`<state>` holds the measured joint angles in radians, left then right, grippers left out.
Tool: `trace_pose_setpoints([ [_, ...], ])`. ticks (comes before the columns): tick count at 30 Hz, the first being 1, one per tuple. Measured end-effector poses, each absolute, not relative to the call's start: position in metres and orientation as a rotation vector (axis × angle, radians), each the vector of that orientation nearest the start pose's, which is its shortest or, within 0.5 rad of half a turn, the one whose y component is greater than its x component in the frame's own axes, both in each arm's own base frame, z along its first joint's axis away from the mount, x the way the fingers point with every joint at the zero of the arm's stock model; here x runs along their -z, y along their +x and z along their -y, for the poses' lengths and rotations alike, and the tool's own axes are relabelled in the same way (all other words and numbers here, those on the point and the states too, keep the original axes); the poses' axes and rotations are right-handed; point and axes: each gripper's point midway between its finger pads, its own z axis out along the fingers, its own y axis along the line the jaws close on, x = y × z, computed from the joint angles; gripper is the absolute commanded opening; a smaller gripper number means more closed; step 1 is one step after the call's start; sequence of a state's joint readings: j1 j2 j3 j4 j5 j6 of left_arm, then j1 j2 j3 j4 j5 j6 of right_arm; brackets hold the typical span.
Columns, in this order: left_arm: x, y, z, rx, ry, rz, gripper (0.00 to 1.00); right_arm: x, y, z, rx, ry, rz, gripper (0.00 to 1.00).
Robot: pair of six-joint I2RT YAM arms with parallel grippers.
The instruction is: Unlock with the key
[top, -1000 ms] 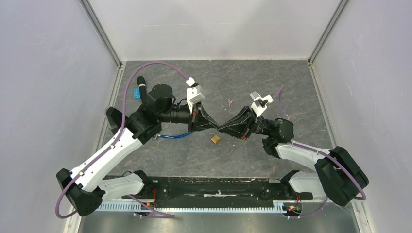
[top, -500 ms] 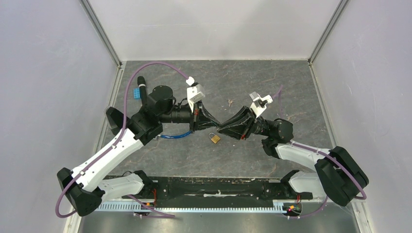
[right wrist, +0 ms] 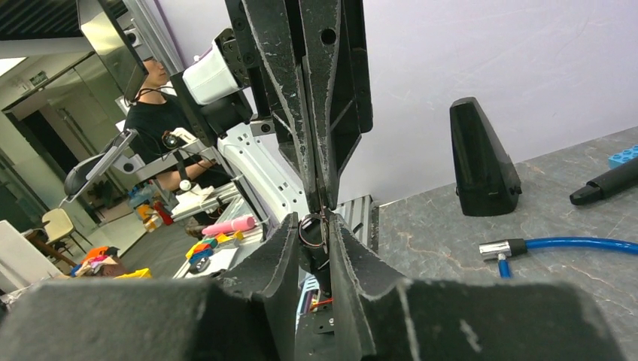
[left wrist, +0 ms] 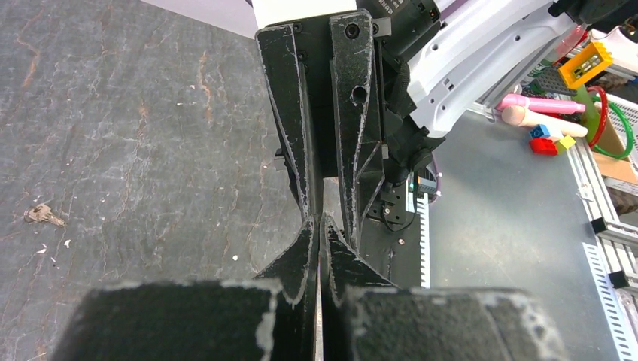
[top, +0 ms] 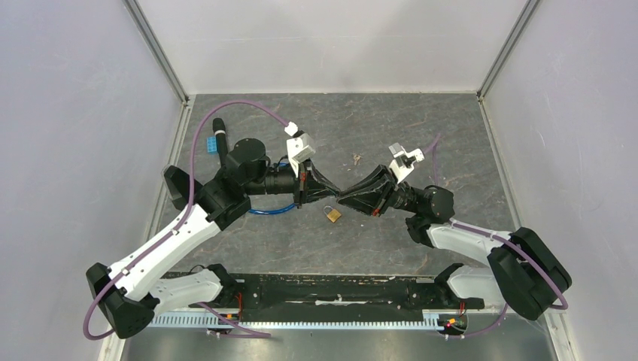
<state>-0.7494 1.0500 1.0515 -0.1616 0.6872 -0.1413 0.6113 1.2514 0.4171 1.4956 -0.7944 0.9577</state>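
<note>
Still, little is changed: small ringed metal key (right wrist: 324,226) stays pinched in shut left jaws. Right jaws are narrowly parted around it; handover unfinished.

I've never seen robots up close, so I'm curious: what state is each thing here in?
left gripper: shut, key ring at its tip.
right gripper: jaws slightly apart around that ring; grip unclear.
padlock: lying on the table, unheld; locked or not, cannot tell.
small key-like piece: lying loose on table.

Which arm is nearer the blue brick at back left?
Left. The left arm has a joint right beside the blue brick. The right arm is across the table, beyond the padlock.
</note>
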Motion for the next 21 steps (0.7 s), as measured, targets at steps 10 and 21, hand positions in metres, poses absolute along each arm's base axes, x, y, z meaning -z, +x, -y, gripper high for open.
trace_pose_setpoints([
  [10,-0.3328,0.165,0.3102,1.227,1.008,-1.538,0.02,-0.3139,0.1568,-0.2899,-1.686,-0.686,-1.084,0.31],
  [21,-0.3377,0.1709,0.3091,1.215,0.956,-1.518,0.02,-0.3113,0.153,-0.2899,-1.689,-0.71,-1.084,0.48],
])
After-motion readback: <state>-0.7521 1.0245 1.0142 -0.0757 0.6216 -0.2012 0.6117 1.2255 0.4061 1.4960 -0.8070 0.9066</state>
